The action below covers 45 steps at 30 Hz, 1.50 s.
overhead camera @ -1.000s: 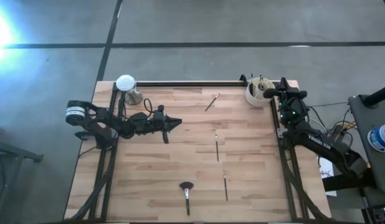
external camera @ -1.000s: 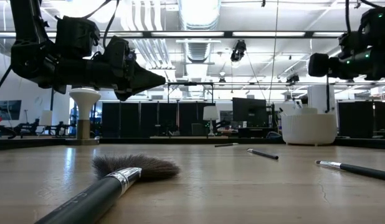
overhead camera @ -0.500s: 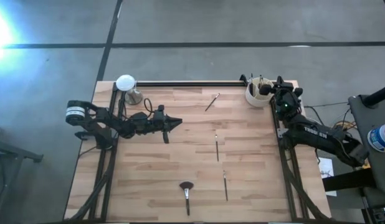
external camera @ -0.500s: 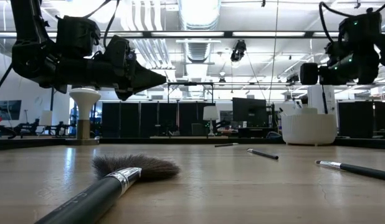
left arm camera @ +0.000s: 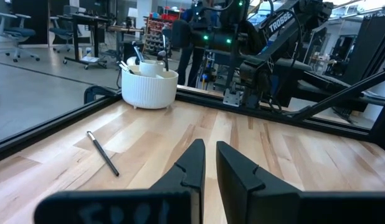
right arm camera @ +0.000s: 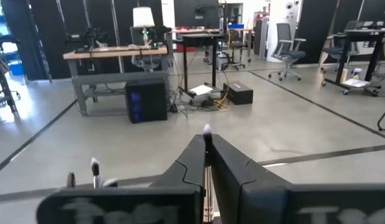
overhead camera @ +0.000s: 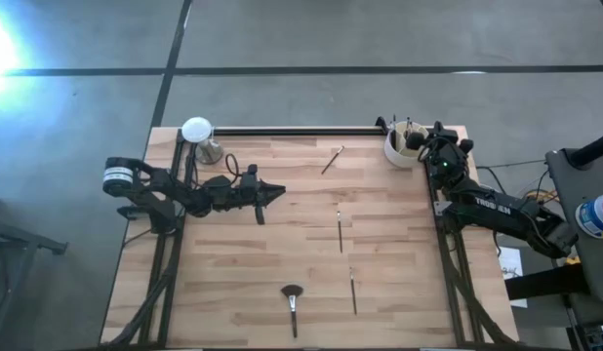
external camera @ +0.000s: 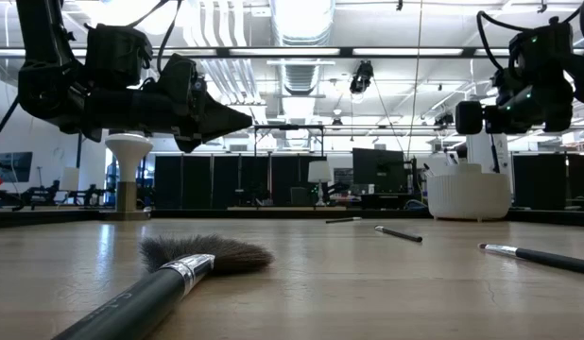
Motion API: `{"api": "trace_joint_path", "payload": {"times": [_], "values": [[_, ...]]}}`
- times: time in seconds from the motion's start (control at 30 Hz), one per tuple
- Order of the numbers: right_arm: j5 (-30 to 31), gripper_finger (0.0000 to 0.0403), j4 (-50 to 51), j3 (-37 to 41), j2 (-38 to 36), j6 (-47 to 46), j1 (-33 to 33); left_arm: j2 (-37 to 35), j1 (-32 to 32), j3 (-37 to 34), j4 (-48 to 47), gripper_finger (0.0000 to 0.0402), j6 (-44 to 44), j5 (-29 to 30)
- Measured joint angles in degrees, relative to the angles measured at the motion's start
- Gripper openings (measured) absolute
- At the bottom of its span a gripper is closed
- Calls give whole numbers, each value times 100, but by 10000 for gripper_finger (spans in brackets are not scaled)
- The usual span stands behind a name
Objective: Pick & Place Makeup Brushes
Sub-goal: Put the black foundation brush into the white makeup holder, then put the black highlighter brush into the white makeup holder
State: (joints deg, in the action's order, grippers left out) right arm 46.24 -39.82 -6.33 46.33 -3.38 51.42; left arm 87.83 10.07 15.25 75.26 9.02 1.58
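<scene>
Three thin makeup brushes (overhead camera: 332,160) (overhead camera: 340,231) (overhead camera: 353,291) and a fluffy-headed one (overhead camera: 292,297) lie flat on the wooden table. A white cup (overhead camera: 399,152) at the far right corner holds more brushes upright. My right gripper (overhead camera: 417,143) hovers level at the cup's right rim, shut on a thin brush (right arm camera: 207,132). My left gripper (overhead camera: 279,191) hangs level above the table's left half. A narrow gap shows between its fingers (left arm camera: 209,149), with nothing in it. My right gripper pinches a thin brush between its two fingers. The brush's pale tip (right arm camera: 207,130) sticks out just past the fingertips, and its handle (right arm camera: 208,183) hangs down below them. The brush is clear of the table.
A white round-topped stand (overhead camera: 197,133) sits at the far left corner, and a black rail (overhead camera: 292,130) runs along the far edge. The wood between the lying brushes is bare. Cables and a cart (overhead camera: 584,195) stand beyond the table's right edge.
My right arm has swung a little toward the table's left and the white cup, and its wrist has turned slightly. The brushes on the table have not moved.
</scene>
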Motion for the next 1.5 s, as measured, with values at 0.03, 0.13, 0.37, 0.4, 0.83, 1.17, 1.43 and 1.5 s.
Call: {"api": "trace_joint_path", "payload": {"times": [0.03, 0.13, 0.37, 0.4, 0.83, 1.17, 1.43, 1.5], "values": [[0, 12, 63, 0, -1, -36, -4, 0, 0, 0, 0, 32, 0, -1], [7, 12, 298, 0, 2, -174, -4, 0, 0, 0, 0, 32, 9, -1], [28, 13, 690, 2, 2, -455, -4, 0, 0, -2, 2, 32, 39, -2], [28, 13, 695, 2, 2, -456, -4, 0, 0, -2, 2, 32, 46, -2], [33, 75, 1261, 2, -8, -920, -4, 0, 0, -4, 2, 32, 120, -2], [-125, 109, 1509, -100, -20, -976, -23, 0, -2, -4, 4, 32, 153, -2], [-191, 47, 3164, -771, -150, -931, -504, -2, 2, 158, -276, 32, 269, 114], [-194, 24, 3449, -865, -222, -863, -732, -2, 2, 285, -580, 32, 273, 118]]}}
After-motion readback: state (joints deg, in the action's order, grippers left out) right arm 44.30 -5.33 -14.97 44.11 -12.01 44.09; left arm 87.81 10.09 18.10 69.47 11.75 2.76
